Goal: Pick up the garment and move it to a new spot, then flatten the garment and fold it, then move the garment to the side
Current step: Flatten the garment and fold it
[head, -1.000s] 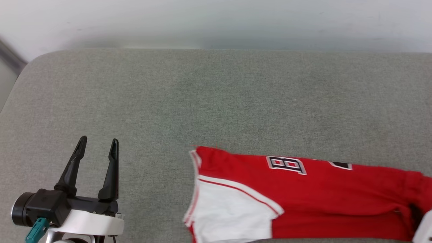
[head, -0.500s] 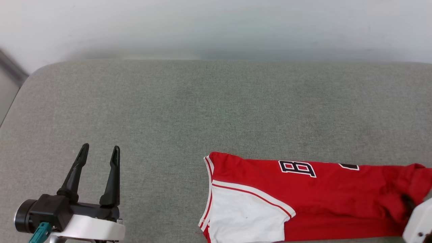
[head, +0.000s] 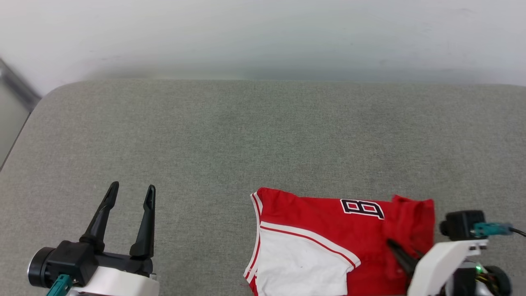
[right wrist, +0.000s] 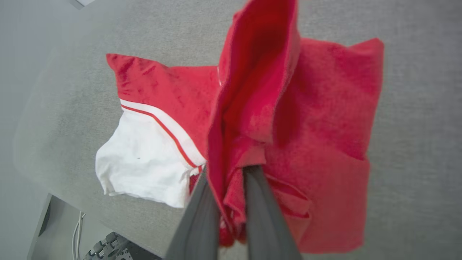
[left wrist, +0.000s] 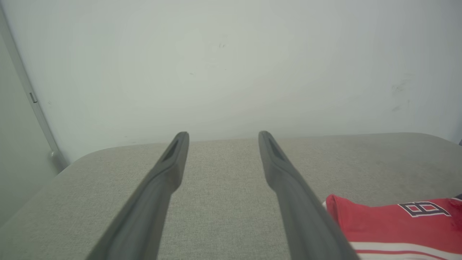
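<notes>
- Along the near edge of the grey fabric-covered table lies the red jersey-style T-shirt with white short sleeves. Its right end is lifted and doubled back over itself by the right arm's jaws, which are closed on a bunched red fold.
- That pinch holds a thick wad of cloth, not a clean hem, so a sideways pull could let layers slip out and drop the fold crooked.
- The gathered cloth is puckered, and pressing it down as it hangs would likely set uneven creases.
- The white sleeve sits right at the table's near edge, so a drag that way might pull the shirt off.
- The left arm's jaws stand wide open and empty over the table's near-left part, well apart from the shirt. Nothing pins the shirt's free end, so the whole shirt could slide.
- The table's matte woven cover is bare toward its far edge, and its far-left corner is rounded.
- A plain pale wall rises just behind the table's far edge.
- Below the table's near edge there is possibly a white cable, too blurred to confirm.
</notes>
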Available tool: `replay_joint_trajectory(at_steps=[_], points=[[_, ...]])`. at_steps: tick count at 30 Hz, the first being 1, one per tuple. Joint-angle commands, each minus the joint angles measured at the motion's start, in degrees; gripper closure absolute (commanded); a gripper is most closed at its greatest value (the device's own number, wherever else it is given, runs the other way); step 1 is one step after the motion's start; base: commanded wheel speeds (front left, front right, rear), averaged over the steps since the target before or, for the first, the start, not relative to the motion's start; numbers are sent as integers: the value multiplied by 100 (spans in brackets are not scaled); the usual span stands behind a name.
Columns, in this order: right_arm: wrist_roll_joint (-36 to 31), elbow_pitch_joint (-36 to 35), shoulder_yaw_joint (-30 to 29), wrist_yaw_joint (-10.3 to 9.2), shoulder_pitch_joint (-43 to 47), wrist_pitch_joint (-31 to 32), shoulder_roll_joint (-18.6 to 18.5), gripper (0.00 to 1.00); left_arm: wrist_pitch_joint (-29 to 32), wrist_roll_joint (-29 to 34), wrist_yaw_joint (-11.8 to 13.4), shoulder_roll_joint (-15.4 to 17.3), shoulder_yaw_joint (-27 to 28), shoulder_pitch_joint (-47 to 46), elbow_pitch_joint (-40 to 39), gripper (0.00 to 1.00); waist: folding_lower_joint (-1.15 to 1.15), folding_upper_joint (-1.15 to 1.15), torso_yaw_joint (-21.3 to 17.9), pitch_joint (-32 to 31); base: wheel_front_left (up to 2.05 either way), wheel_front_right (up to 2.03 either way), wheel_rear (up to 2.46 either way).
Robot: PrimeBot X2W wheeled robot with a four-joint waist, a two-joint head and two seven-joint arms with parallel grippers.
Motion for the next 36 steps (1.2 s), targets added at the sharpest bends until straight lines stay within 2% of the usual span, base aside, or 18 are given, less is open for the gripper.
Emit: replay_joint_trajectory(at_steps=[1,5,11,23,24,25,26,32,36], points=[[105,-77,110,-1,-82,62,88,100,-12,-24,-9,3,-24,-5,8,0,0,0,20,17,0,0,0],[620,-102,519,-1,-248,161,182,100,-12,-32,-9,18,-33,-27,35,0,0,0,79,43,0,0,0],[1481,327,1177,-1,-581,-179,185,100,-12,-25,-9,21,-83,-88,80,0,0,0,210,73,0,0,0],[1885,1824,1823,-1,-1396,-988,184,100,-12,-17,-9,44,-208,-144,142,0,0,0,531,103,0,0,0],[1870,1917,1830,-1,-1445,-1071,183,89,-12,-20,-9,49,-206,-139,141,0,0,0,548,106,0,0,0],[1903,2005,1905,-1,-1482,-1082,185,2,-12,-23,-9,53,-211,-137,142,0,0,0,565,107,0,0,0],[1950,2073,1983,-1,-1501,-1104,192,0,-12,-26,-9,58,-215,-132,144,0,0,0,578,106,0,0,0],[2120,2048,2423,-1,-1581,-1133,184,0,-12,-38,-10,65,-150,-48,104,0,0,0,563,67,0,0,0],[1947,1906,2416,-1,-1653,-1127,181,0,-12,-25,-10,88,-182,-20,99,0,0,0,461,36,0,0,0]])
